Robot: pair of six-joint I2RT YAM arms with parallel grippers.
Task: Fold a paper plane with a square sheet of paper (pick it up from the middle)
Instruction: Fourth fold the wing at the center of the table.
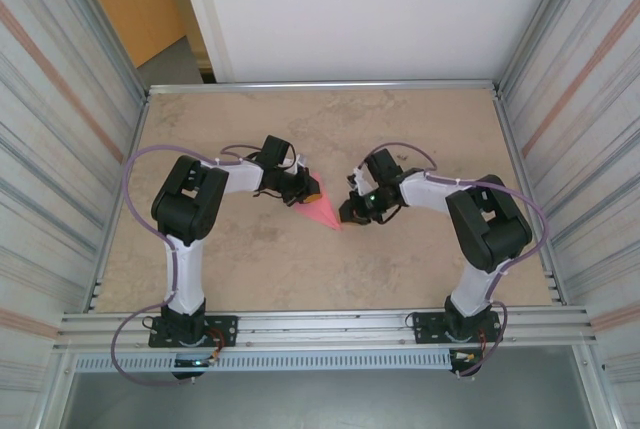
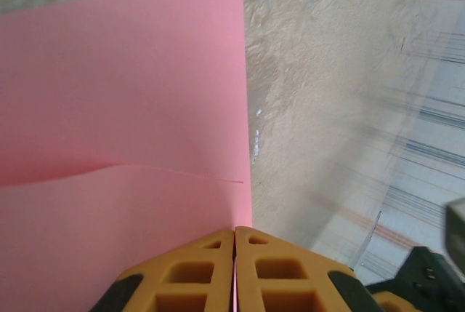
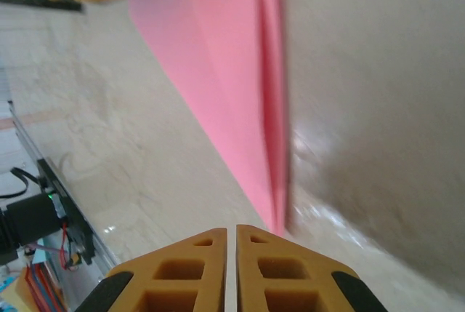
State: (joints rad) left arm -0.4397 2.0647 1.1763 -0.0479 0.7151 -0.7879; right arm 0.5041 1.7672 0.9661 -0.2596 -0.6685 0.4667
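One pink paper [image 1: 320, 215]; L gripper [image 2: 235, 235] clamped on it, R gripper [image 3: 231, 230] slightly open beside tip.

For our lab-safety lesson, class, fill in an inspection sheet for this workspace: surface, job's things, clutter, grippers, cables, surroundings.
Surface: beige marbled table, flat.
Job's things: folded pink paper, pointed, between the grippers.
Clutter: nothing seen.
Grippers: left gripper shut on the paper's edge; right gripper slightly open at its tip, hold unclear.
Cables: purple cables, loose loops above the table.
Surroundings: striped white walls, white panel behind.
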